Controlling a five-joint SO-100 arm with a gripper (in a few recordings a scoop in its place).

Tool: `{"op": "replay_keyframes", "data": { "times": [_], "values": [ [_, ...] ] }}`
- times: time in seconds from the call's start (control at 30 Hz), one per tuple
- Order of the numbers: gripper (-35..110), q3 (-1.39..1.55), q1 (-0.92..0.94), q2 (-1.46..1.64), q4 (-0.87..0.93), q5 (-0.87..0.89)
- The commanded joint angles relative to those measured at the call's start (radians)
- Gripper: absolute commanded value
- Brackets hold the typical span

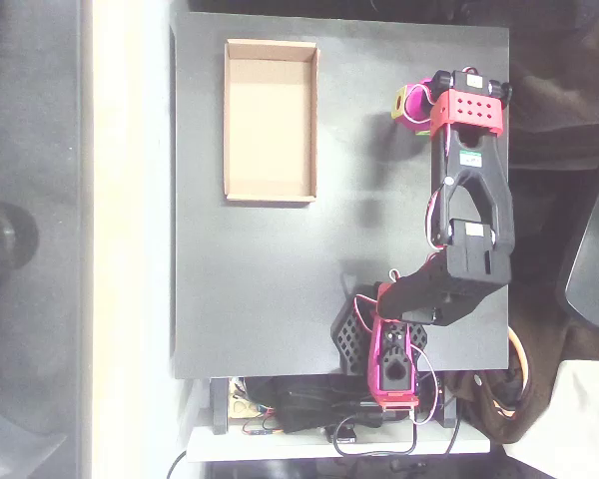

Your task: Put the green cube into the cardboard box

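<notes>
The overhead view is soft and slightly blurred throughout, with washed-out colours. A bright overexposed strip runs down the picture far left of the gripper, bleaching the surface there. The dark table looks evenly lit and matte, with faint soft shadows left of the arm. The edges fall dim and out of focus.

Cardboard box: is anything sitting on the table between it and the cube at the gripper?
Nothing visible. In the overhead view the green cube sits at the gripper, right of the cardboard box, and the black table between them is bare. The box's interior is empty.
</notes>
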Motion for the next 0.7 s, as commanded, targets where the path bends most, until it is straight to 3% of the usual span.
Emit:
{"op": "replay_keyframes", "data": {
  "times": [0.0,0.33,0.67],
  "values": [
    [39,0.000,0.012,0.011,0.000,0.008],
    [38,-0.003,0.012,0.011,0.000,0.008],
    [17,-0.012,0.052,0.026,0.000,0.009]
  ]
}}
